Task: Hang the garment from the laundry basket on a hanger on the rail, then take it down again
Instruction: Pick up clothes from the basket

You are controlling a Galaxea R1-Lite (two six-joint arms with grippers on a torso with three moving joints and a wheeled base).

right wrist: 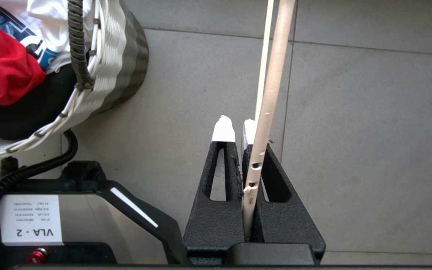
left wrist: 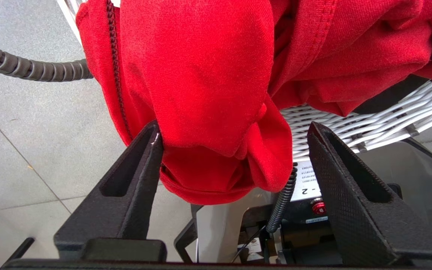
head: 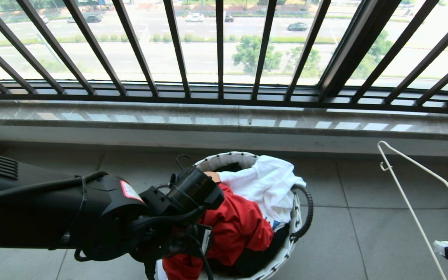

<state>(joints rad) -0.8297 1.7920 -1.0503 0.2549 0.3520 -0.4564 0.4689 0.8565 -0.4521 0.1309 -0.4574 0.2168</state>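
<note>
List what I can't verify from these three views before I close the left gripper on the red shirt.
- Head view: left gripper hidden behind its own black arm.
- Red cotton T-shirt: chest print folded out of sight.
- Thin cream wire hanger: lower part cut off by the frame's edge.
- Grey overhead rail: in no view.

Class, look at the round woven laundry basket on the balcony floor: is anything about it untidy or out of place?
Yes. The red T-shirt spills over the white rim of the woven basket instead of lying inside, its bunched fold hanging between the open left gripper fingers. A white garment is heaped above the rim too.
</note>
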